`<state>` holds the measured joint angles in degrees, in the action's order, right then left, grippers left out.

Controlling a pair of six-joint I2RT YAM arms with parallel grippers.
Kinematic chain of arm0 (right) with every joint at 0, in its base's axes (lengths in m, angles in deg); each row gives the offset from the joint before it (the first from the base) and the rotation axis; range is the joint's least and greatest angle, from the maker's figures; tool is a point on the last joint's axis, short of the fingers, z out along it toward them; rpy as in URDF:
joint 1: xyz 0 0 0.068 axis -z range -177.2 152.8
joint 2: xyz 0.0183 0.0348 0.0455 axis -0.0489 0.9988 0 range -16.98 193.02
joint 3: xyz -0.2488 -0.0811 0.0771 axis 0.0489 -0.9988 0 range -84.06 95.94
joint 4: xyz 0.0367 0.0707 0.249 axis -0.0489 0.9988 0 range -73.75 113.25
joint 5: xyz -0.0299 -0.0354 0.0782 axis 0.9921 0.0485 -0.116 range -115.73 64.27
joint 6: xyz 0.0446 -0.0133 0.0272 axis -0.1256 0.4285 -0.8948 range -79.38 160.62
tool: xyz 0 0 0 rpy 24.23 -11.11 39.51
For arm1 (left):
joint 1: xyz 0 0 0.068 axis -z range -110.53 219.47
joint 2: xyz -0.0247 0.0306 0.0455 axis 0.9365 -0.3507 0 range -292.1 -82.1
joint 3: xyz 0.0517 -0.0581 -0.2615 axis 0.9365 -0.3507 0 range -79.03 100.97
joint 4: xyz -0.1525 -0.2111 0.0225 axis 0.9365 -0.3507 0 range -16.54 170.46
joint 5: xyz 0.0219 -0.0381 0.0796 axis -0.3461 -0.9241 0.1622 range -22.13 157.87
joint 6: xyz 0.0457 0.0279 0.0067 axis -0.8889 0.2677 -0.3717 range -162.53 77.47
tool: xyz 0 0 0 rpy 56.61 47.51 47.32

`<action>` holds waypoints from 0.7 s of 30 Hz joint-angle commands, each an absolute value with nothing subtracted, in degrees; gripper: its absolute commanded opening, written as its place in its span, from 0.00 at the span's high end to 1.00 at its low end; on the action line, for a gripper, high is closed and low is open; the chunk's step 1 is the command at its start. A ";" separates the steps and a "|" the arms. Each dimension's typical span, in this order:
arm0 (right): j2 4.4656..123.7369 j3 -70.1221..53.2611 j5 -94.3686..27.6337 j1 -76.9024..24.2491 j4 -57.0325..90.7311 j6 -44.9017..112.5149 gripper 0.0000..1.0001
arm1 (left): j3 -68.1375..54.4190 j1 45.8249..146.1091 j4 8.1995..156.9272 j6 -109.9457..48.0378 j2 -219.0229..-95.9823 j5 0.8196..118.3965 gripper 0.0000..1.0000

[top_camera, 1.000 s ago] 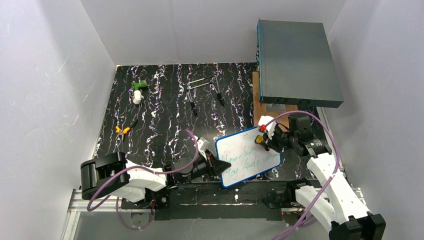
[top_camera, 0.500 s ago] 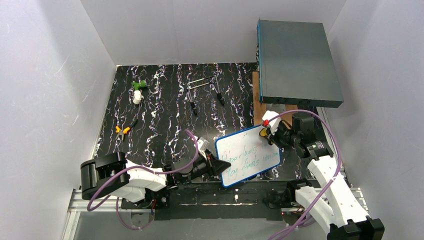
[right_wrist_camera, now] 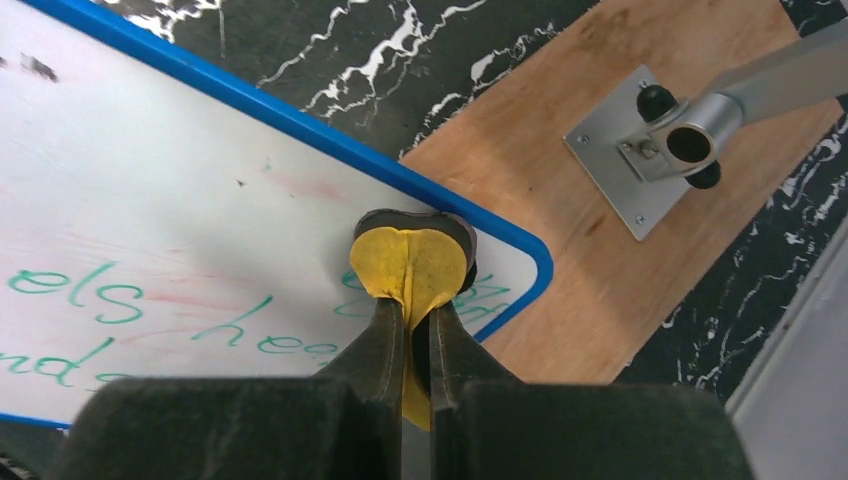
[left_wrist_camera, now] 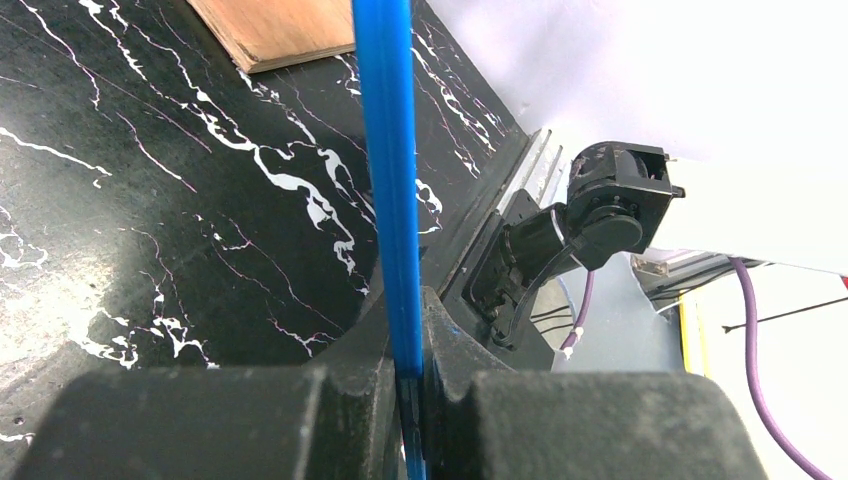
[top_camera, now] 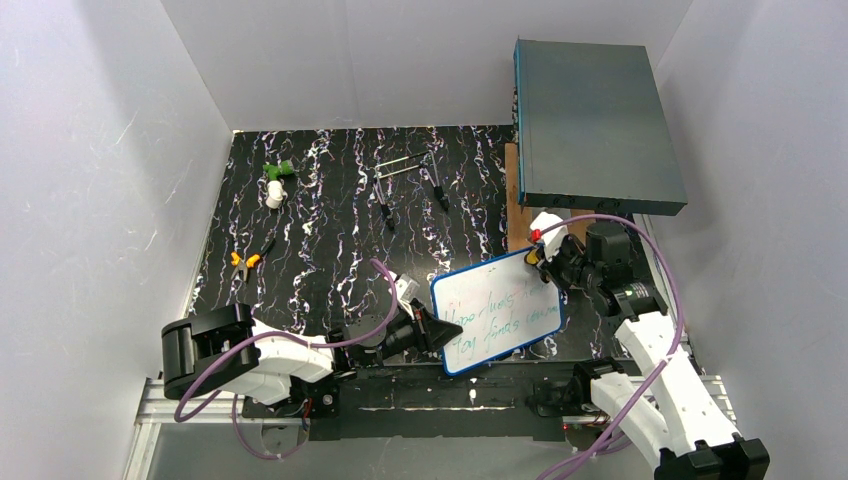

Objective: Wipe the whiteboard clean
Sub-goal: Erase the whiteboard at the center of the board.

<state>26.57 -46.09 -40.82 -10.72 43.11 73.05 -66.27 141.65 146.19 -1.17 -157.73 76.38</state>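
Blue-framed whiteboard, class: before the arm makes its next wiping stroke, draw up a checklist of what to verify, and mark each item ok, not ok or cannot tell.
1. Left gripper shut on the blue frame of the small white rectangular whiteboard: ok.
2. Right gripper shut on the yellow wiping pad: ok.
3. Pad placed over the board's white face, near a corner: ok.
4. Pad pressing firmly on the face: cannot tell.
5. Green handwriting wiped away: not ok, lines of it show.
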 commanded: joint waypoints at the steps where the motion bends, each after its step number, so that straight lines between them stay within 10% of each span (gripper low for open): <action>1: 26.02 -49.36 -34.74 -10.21 41.20 77.55 0.99 | -65.17 142.66 147.71 -4.15 -155.41 70.95 1.00; 11: 25.59 -46.40 -59.75 -10.38 55.88 86.89 0.99 | -65.24 142.68 148.64 -4.19 -156.11 70.84 1.00; 21: 28.79 -43.72 -37.50 -8.40 38.13 70.86 0.99 | -65.38 142.68 147.68 -4.16 -154.96 70.51 1.00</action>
